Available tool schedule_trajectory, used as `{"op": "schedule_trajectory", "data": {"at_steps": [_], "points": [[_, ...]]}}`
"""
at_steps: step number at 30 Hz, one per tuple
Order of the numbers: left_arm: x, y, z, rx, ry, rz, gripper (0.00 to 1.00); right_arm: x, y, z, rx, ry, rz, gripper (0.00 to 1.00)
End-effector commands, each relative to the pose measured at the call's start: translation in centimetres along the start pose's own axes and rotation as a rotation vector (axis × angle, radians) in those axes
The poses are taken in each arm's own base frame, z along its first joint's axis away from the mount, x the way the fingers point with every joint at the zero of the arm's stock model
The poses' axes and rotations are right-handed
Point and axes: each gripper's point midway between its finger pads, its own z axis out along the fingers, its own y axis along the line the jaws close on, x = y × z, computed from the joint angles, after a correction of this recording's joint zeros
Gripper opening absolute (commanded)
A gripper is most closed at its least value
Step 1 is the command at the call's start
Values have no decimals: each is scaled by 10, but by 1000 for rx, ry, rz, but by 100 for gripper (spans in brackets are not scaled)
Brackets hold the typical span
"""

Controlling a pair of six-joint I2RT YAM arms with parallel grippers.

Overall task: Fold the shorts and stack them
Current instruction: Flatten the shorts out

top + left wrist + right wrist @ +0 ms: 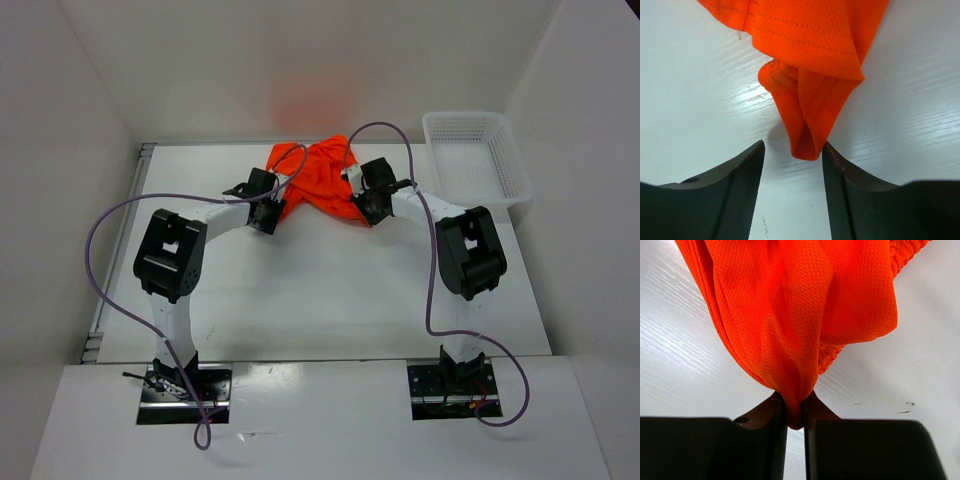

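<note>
The left arm rises from its base at the near edge of the white table (330,290), bends at a raised black elbow and reaches forward and inward; the left gripper (792,150) sits low at the left edge of the bright orange mesh fabric shorts (320,180); its jaws stand moderately apart, and the tip of a folded, stitched hem of the shorts (810,50) lies between the fingertips, not pinched. The shorts lie crumpled at the far middle of the table, between the two grippers. The right arm mirrors the left, elbow raised and forearm angled inward; the right gripper (795,410) is clamped on a gathered fold of the shorts (790,315), which fans out beyond the fingers. A white plastic mesh basket (468,117) sits at the far right corner, apart from the shorts.
</note>
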Motion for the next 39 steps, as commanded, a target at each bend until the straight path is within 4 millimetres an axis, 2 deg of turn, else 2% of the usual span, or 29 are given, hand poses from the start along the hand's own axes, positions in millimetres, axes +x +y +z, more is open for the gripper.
{"op": "schedule_trajectory", "data": {"at_steps": [1, 4, 7, 9, 12, 14, 16, 17, 18, 19, 20, 21, 22, 23, 24, 25, 26, 27, 28, 29, 31, 32, 33, 34, 35, 36, 37, 38, 39], "points": [[35, -14, -1, 92, 117, 8, 57, -21, -12, -22, 37, -74, -8, 0], [21, -18, 4, 115, 94, 5, 57, -21, -12, -22, 37, -74, -8, 0], [5, -20, 7, 131, 59, 2, 65, -21, -12, -22, 37, -74, -8, 0], [-1, -22, 6, 141, 46, 1, 67, -17, -11, -21, 35, -66, -8, 0], [7, -26, 7, 162, 72, 1, 65, -13, -10, -20, 32, -57, -8, 0], [10, -26, 11, 162, 83, 2, 54, -13, -10, -20, 32, -57, -8, 0], [13, -31, 16, 185, 93, 1, 37, -13, -10, -20, 32, -57, -17, 0], [13, -27, 16, 180, 94, -6, 26, -15, -12, -20, 44, -62, -17, 0], [10, -29, 18, 189, 90, -7, 3, -15, -13, -20, 44, -62, -26, 0], [5, -28, 18, 188, 78, -7, 0, -18, -16, -19, 58, -62, -26, 0], [-15, -24, 13, 204, 39, -20, 0, -30, -20, -23, 68, -89, -38, 0], [-24, -27, 7, 227, 34, -20, 0, -39, -27, -27, 96, -111, -37, 0], [-43, -17, -4, 253, -11, -45, 0, -52, -34, -31, 126, -139, -48, 0], [-63, -8, -16, 256, -53, -57, 0, -73, -51, -43, 194, -181, -70, 0], [-105, 8, -45, 253, -146, -68, 0, -90, -63, -52, 248, -224, -81, 0], [-123, 34, -61, 231, -189, -100, 0, -104, -75, -62, 303, -255, -90, 0], [-141, 51, -80, 216, -237, -116, 0, -127, -99, -84, 390, -303, -101, 0], [-165, 73, -109, 188, -292, -132, 0, -140, -106, -95, 415, -330, -110, 0], [-170, 106, -127, 156, -324, -171, 0, -148, -117, -106, 440, -354, -106, 0], [-175, 124, -151, 128, -360, -188, 0, -163, -126, -129, 458, -399, -109, 0], [-169, 148, -179, 88, -384, -219, 0, -163, -125, -147, 462, -392, -179, 0], [-152, 162, -196, 51, -383, -246, 0, -155, -123, -149, 459, -372, -204, 0], [-138, 164, -202, 44, -365, -261, 0, -154, -121, -170, 467, -388, -241, 0], [-123, 164, -206, 41, -340, -274, 0, -132, -114, -163, 443, -329, -266, 0], [-95, 163, -210, 35, -303, -297, 0, -122, -108, -164, 419, -309, -292, 0], [-81, 157, -210, 40, -282, -301, 0, -116, -103, -182, 409, -315, -335, 0], [-69, 158, -225, 24, -294, -312, 0, -87, -91, -171, 357, -246, -357, 0], [-55, 159, -225, 17, -275, -329, 0, -76, -85, -172, 333, -226, -375, 0], [-32, 150, -215, 31, -222, -340, 0, -71, -78, -185, 313, -241, -391, 0]]}}
